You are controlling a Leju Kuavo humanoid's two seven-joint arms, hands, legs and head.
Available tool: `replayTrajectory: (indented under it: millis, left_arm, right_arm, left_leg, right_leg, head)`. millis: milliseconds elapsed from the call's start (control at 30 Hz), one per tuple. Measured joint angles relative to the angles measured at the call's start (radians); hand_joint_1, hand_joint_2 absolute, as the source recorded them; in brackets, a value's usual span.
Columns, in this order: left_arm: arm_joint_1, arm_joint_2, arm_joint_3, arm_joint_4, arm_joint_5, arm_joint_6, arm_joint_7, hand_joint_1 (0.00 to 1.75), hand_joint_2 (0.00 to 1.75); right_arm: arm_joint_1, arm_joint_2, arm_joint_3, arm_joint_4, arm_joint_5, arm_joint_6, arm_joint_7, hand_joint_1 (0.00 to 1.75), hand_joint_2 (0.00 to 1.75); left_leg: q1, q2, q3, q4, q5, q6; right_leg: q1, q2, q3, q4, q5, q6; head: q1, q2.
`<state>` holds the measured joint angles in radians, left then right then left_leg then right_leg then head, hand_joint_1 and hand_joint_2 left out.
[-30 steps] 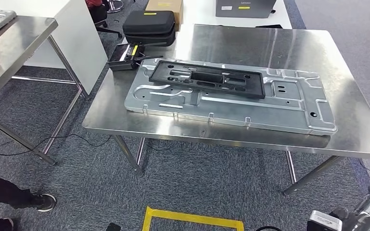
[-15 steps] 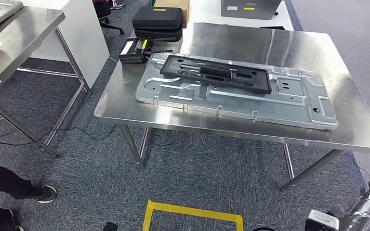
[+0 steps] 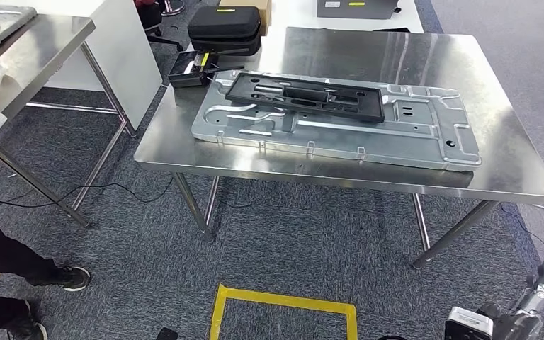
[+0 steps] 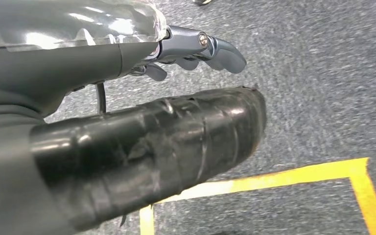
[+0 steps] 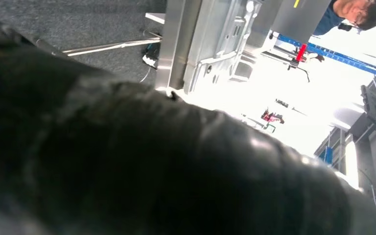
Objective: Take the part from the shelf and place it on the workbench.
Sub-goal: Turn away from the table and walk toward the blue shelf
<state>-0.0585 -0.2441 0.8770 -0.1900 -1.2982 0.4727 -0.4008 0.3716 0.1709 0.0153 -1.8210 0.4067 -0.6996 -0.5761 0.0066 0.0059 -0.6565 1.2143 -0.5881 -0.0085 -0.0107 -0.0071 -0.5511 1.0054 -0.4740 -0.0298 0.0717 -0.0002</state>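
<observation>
My left hand (image 4: 142, 127) hung low over the grey carpet (image 4: 323, 98), beside a yellow tape line (image 4: 284, 178); the thick dark thumb lay straight and the lighter fingers (image 4: 210, 46) beyond it were spread away from it, holding nothing. My right hand (image 5: 152, 161) sat as a dark blur close before its wrist camera, and I could not tell whether its fingers were clenched or released; in the head view part of my right arm (image 3: 531, 312) showed at the lower corner, down near the floor. The steel worktop (image 3: 397, 57) stood ahead of me, and on it lay a large stamped sheet-metal panel (image 3: 397, 138), flat and slightly askew to the edges. The black plastic frame part (image 3: 304, 95) rested on top of that panel, along its far side. Just off the panel's far left corner a small black device with a yellow label (image 3: 188, 74) lay on the worktop, and behind it stood a black zip case (image 3: 223, 28). A second steel table (image 3: 28, 53) stood to the left, and a person's dark shoe (image 3: 71, 278) showed on the carpet near it. A yellow taped square (image 3: 283, 304) marked the floor in front of me.
</observation>
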Motion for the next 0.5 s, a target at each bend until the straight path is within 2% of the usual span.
replayTrajectory:
  millis: [33,67,100,167,200,233,300,367,400,433,500]
  left_arm:
    - [0.001,0.0,0.0,0.0,0.0,0.0,0.001,0.0,0.0]
    - [0.001,0.0,0.0,0.0,0.0,0.0,0.002,0.0,0.0]
    - [0.001,0.0,0.0,0.0,0.0,0.0,0.003,0.0,0.0]
    - [0.0,0.0,0.0,0.0,0.0,0.0,0.005,0.0,0.0]
    - [-0.001,0.0,0.0,0.0,0.0,0.0,0.005,0.0,0.0]
    - [-0.002,0.0,0.0,0.0,0.0,0.0,0.005,0.0,0.0]
    - [-0.001,0.0,0.0,0.0,0.0,0.0,0.006,0.0,0.0]
    - [0.0,0.0,0.0,0.0,0.0,0.0,0.006,0.0,0.0]
    - [-0.001,0.0,0.0,0.0,0.0,0.001,0.006,0.0,0.0]
    - [-0.002,-0.001,0.0,0.0,0.0,0.001,0.006,0.0,0.0]
    - [-0.002,0.0,0.0,0.0,0.0,0.001,0.005,0.0,0.0]
  right_arm:
    - [0.0,0.0,0.0,0.002,0.0,0.0,0.0,0.0,0.0]
    - [0.001,0.0,0.0,0.004,0.0,0.0,0.001,0.0,0.0]
    - [0.001,0.0,0.0,0.006,0.0,0.0,0.002,0.0,0.0]
    - [0.001,0.0,0.0,0.008,0.0,0.0,0.003,0.0,0.0]
    - [0.001,0.0,0.0,0.008,0.0,0.0,0.004,0.0,0.0]
    - [0.0,0.0,0.0,0.008,0.0,0.0,0.004,0.0,0.0]
    - [0.0,0.0,0.0,0.01,0.001,0.0,0.004,0.0,0.0]
    - [0.0,0.0,0.0,0.011,0.002,0.0,0.005,0.0,0.0]
    - [0.001,0.0,0.0,0.011,0.002,0.0,0.005,0.0,0.0]
    - [0.001,0.0,0.0,0.012,0.001,0.0,0.006,0.0,0.0]
    - [0.001,0.0,0.0,0.015,0.001,0.0,0.006,0.0,0.0]
  left_leg:
    - [0.002,0.0,-0.012,0.05,-0.026,-0.004]
    - [0.004,0.0,-0.007,0.068,-0.032,-0.007]
    - [0.005,0.0,0.018,0.046,-0.02,-0.008]
    - [0.006,0.0,0.11,-0.089,0.026,-0.005]
    - [0.004,0.0,0.148,-0.154,0.044,0.0]
    - [0.002,-0.001,0.17,-0.196,0.053,0.005]
    - [-0.003,-0.001,0.173,-0.213,0.061,0.016]
    - [-0.001,0.001,0.166,-0.218,0.076,0.029]
    - [0.002,0.003,0.161,-0.221,0.085,0.037]
    - [0.004,0.006,0.154,-0.225,0.095,0.045]
    - [0.003,0.008,0.136,-0.223,0.11,0.053]
  right_leg:
    - [0.0,0.0,-0.011,0.002,0.007,0.0]
    - [0.0,0.0,-0.022,0.004,0.013,0.002]
    - [0.0,0.0,-0.032,0.008,0.018,0.004]
    - [-0.001,0.0,-0.047,0.019,0.025,0.01]
    - [0.0,0.0,-0.052,0.025,0.028,0.015]
    - [0.001,0.0,-0.055,0.028,0.032,0.02]
    - [0.002,-0.001,-0.059,0.029,0.041,0.033]
    - [0.001,0.001,-0.063,0.031,0.044,0.045]
    - [0.0,0.003,-0.07,0.046,0.027,0.05]
    - [-0.001,0.005,-0.084,0.082,-0.005,0.055]
    - [-0.004,0.006,-0.125,0.201,-0.091,0.063]
  head:
    - [0.0,0.0]
    - [0.0,0.0]
    - [0.0,0.0]
    - [0.0,0.0]
    - [0.0,0.0]
    - [0.0,0.0]
    - [0.001,0.0]
    - [0.001,0.0]
    - [0.001,0.0]
    - [0.002,0.0]
    - [0.003,0.0]
